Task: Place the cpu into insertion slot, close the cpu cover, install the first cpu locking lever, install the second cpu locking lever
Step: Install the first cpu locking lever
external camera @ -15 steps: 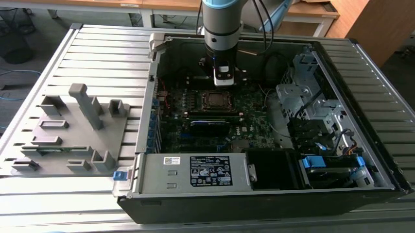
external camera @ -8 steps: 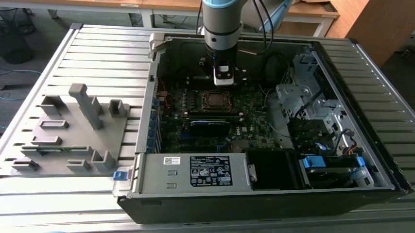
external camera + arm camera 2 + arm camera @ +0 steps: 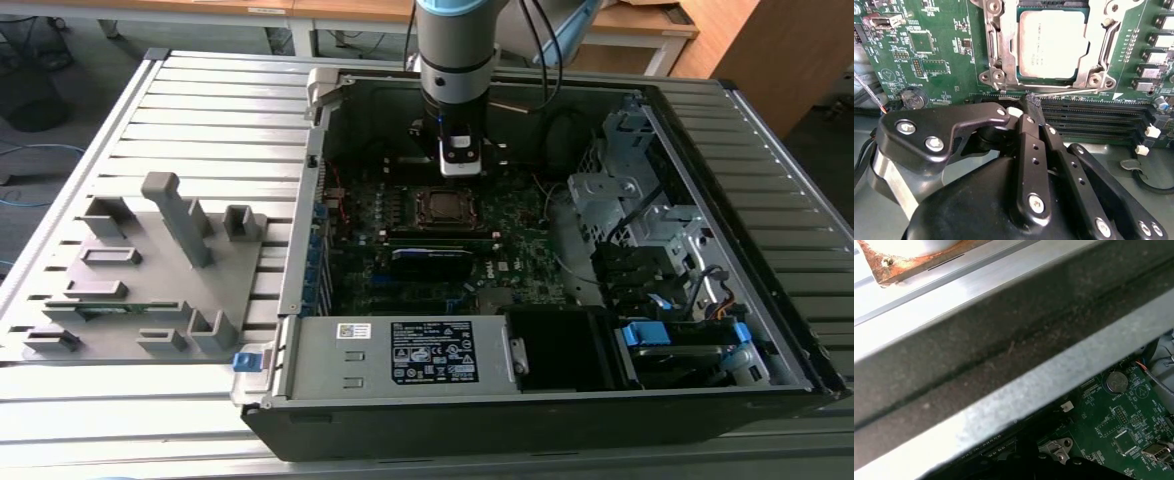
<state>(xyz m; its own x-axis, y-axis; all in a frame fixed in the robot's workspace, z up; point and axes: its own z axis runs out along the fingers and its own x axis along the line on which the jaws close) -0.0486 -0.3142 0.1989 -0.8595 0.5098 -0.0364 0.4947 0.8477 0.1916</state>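
Your gripper [image 3: 1032, 103] has its fingers pressed together, pinching nothing I can make out. The cpu [image 3: 1051, 42] lies in the insertion slot [image 3: 418, 206] just beyond the fingertips, with the cpu cover [image 3: 999, 47] flat around it.

A slatted metal table [image 3: 200, 110] carries an open computer case [image 3: 534, 425] beside a grey plastic fixture [image 3: 140, 295].

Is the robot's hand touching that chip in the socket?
Apart. The second wrist view shows the hand short of the cpu, with the cpu cover's metal edge and green board between them.
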